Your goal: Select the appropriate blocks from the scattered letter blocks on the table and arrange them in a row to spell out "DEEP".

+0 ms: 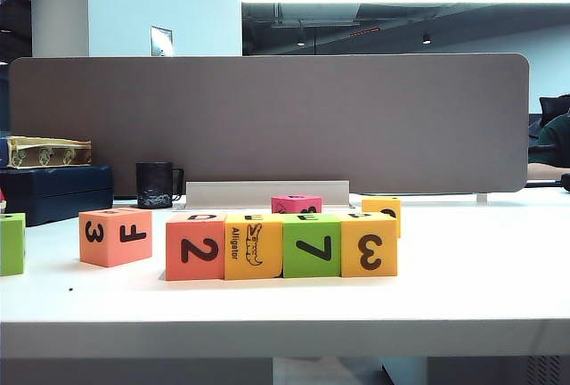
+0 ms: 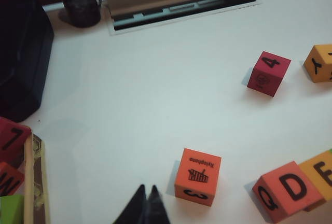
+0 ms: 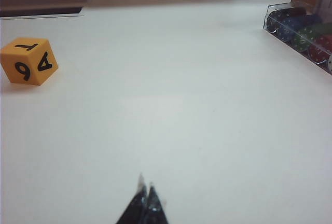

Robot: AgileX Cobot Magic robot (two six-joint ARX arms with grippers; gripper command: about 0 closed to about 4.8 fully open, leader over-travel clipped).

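Near the front edge of the white tabletop (image 1: 463, 287) four foam cubes stand touching in a row: the coral cube with "2" (image 1: 195, 247), the yellow Alligator cube (image 1: 253, 246), the green cube with "7" (image 1: 312, 245) and the yellow cube with "3" (image 1: 369, 244); the coral cube's top face reads D in the left wrist view, with an E on the yellow one beside it; left of the row, apart from it, sits the coral cube marked 3 and F (image 1: 115, 236); behind the row lie a pink cube (image 1: 297, 204) and another yellow cube (image 1: 381, 214); the left claw (image 2: 146, 199), tips pressed together, hangs above the tabletop near the coral cube marked 3 and F, pinching nothing; the right claw (image 3: 144, 195), also pressed shut and empty, hovers over bare tabletop well apart from that other yellow cube.
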